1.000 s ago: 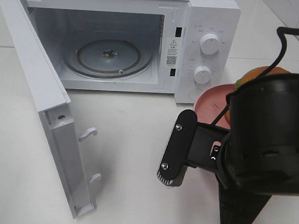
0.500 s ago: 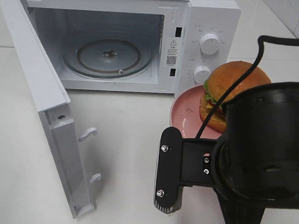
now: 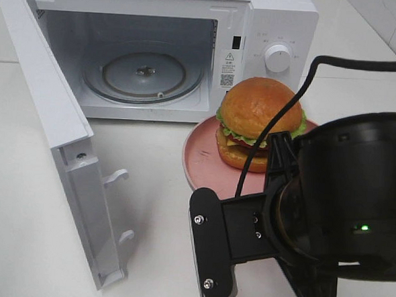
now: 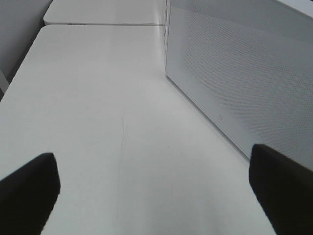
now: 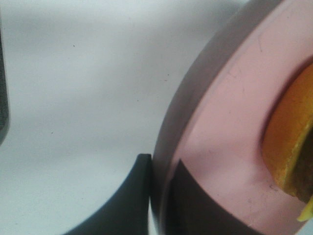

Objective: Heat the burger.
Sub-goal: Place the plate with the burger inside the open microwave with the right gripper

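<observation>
White tabletop [image 3: 158, 254] all around, and the white microwave [image 3: 296, 30] sits at 11 o'clock in the high view. Its door [image 3: 49, 106] is swung wide open and runs down toward 7 o'clock. The cavity is bare to see, with the glass turntable [image 3: 143, 74] lying flat on its floor.

The big black right arm [image 3: 347, 191] fills the 4 to 5 o'clock corner, its cable looping up over it. Just ahead of it is the pink plate [image 3: 201, 159], out in front of the microwave at 5 o'clock from the cavity mouth, below the one visible knob [image 3: 277, 57].

And there's the burger [image 3: 259, 118], upright on that plate at about 2 o'clock from the view's centre, outside the oven.

Up close, the right gripper [image 5: 159, 171] is clamped on the plate's rim, one finger on each face. The plate is held clear of the tabletop.

The left gripper [image 4: 151, 191] is spread wide over bare tabletop, holding nothing, with the open door close by.
</observation>
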You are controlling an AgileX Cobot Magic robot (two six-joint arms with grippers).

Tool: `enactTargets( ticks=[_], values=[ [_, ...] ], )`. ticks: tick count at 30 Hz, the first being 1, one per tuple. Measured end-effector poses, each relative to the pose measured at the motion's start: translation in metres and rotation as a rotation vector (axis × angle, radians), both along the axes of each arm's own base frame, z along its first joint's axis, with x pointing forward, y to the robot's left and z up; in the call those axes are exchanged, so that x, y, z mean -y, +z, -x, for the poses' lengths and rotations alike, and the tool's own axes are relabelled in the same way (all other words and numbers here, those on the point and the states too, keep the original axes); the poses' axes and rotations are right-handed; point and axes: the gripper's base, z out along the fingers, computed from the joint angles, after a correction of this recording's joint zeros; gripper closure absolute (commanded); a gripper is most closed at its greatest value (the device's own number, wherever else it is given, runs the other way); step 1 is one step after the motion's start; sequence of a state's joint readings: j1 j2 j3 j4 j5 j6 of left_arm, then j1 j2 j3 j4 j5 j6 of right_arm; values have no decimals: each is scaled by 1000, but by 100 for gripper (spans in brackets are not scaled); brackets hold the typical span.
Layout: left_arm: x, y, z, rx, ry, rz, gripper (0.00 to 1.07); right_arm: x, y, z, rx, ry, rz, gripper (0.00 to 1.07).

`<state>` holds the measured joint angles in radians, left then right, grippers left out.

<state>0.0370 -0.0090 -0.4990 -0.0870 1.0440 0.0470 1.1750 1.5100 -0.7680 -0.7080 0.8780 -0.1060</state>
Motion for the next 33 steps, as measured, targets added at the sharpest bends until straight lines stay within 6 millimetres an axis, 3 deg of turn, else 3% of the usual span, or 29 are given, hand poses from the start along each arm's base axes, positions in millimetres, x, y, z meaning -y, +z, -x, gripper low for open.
enactTargets(
  ticks=[10, 19, 33],
  values=[
    [0, 0, 0, 0, 0, 0, 3, -8, 0, -1, -6, 192, 11, 107],
    [0, 0, 0, 0, 0, 0, 3, -12, 0, -2, 3, 228, -19, 106],
    [0, 0, 0, 0, 0, 0, 3, 9, -3, -46, -39, 340, -25, 106]
  ],
)
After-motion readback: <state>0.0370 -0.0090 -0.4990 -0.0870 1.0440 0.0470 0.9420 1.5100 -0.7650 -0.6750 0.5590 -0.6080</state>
